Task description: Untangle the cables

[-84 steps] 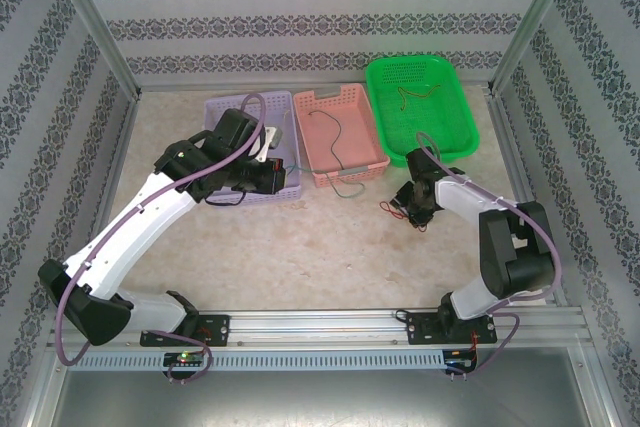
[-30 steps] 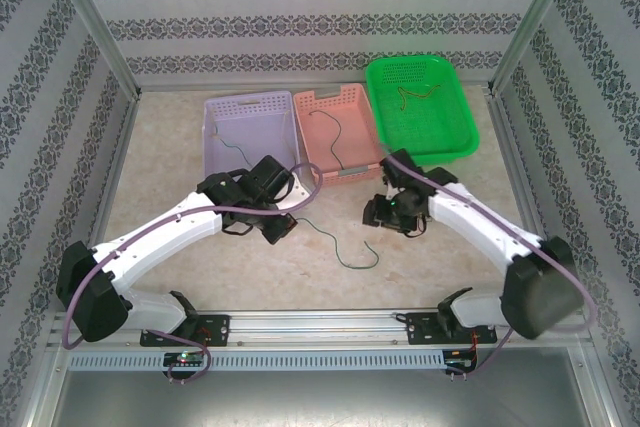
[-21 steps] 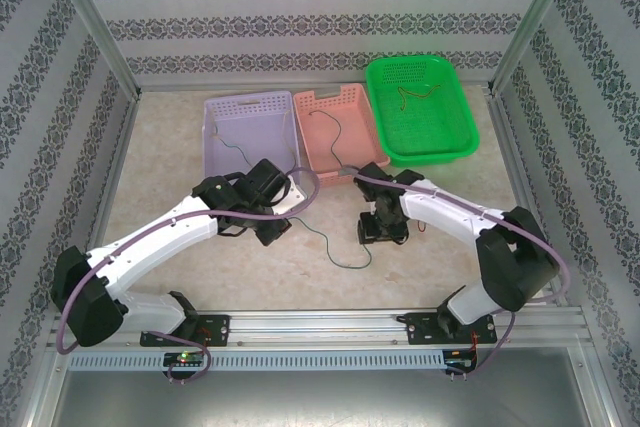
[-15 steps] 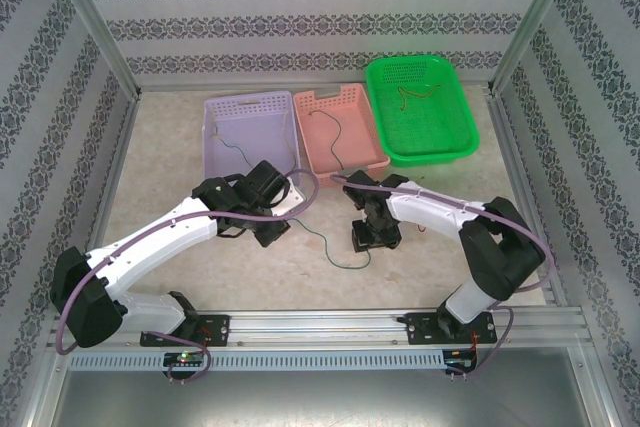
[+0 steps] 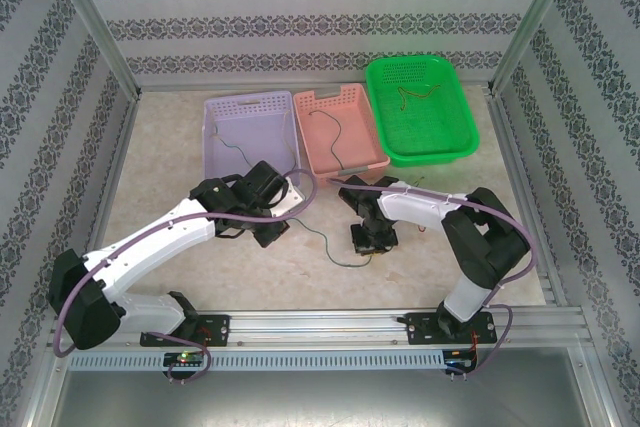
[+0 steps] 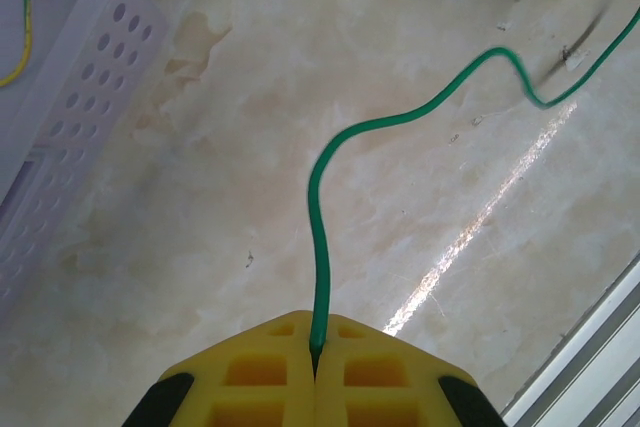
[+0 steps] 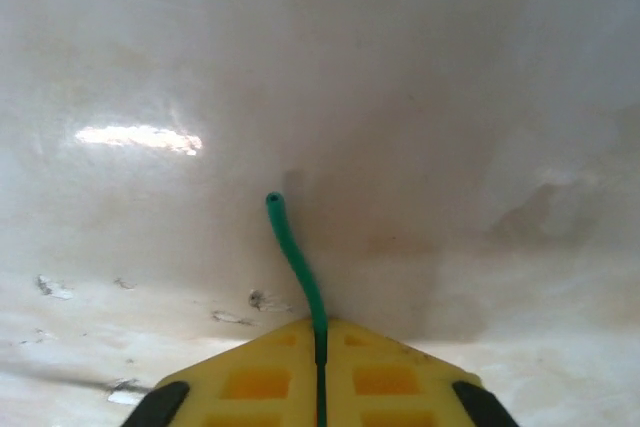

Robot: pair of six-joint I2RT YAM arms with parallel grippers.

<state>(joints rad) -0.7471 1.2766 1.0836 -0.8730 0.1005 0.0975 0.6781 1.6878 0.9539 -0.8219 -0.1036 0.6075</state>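
A thin green cable (image 5: 326, 245) lies slack on the table between my two grippers. My left gripper (image 5: 279, 232) is shut on one end; in the left wrist view the cable (image 6: 400, 119) leaves the closed yellow jaws (image 6: 316, 347) and curves away to the right. My right gripper (image 5: 366, 245) is shut near the other end, and a short stub of the cable (image 7: 292, 242) sticks out past its closed jaws (image 7: 321, 332). Other cables lie in the lilac basket (image 5: 232, 146), the pink basket (image 5: 336, 137) and the green basket (image 5: 415, 94).
Three baskets stand in a row at the back: lilac (image 5: 215, 107), pink (image 5: 330, 99), green (image 5: 455, 137). The lilac basket's wall (image 6: 80, 97) is close on my left gripper's left. A bit of red wire (image 5: 418, 224) lies right of the right gripper. A metal rail (image 5: 330, 325) borders the near edge.
My right gripper has swung left across the table to the green cable's free end and shut on it. The left gripper has stayed shut on the cable, moving lower and turning.
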